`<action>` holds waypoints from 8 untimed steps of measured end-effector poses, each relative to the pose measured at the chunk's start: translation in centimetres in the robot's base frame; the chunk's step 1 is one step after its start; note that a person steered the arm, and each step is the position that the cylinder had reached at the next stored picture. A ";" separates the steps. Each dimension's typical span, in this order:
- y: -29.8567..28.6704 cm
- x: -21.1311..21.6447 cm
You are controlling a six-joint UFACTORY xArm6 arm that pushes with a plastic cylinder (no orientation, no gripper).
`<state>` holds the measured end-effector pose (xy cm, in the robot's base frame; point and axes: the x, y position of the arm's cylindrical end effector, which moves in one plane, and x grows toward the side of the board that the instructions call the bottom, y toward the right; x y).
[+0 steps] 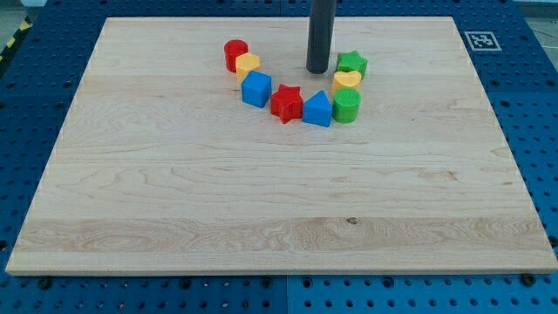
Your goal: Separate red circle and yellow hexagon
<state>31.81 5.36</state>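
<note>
Your rod stands upright with my tip (316, 71) on the tabletop (261, 209) inside the block arc — no pincer shows — well right of the touching red circle (235, 54) and yellow hexagon (248, 65).

Dark rod upright, my tip (316, 71) on board.

Lab or robotics test bench, not home or kitchen. Evidence: pale wooden counter (261, 201) laid flat on blue perforated base plate (35, 105), regular grid of mounting holes visible on all sides. Black-and-white fiducial marker (481, 40) beside counter's far right corner, type used for camera calibration. Yellow-black hazard striping (10, 45) at view's upper left edge. Small coloured plastic blocks (296, 87) as test objects, dark rod (319, 35) descending from above.
</note>
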 end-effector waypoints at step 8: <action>-11.5 0.5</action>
<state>32.29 -6.13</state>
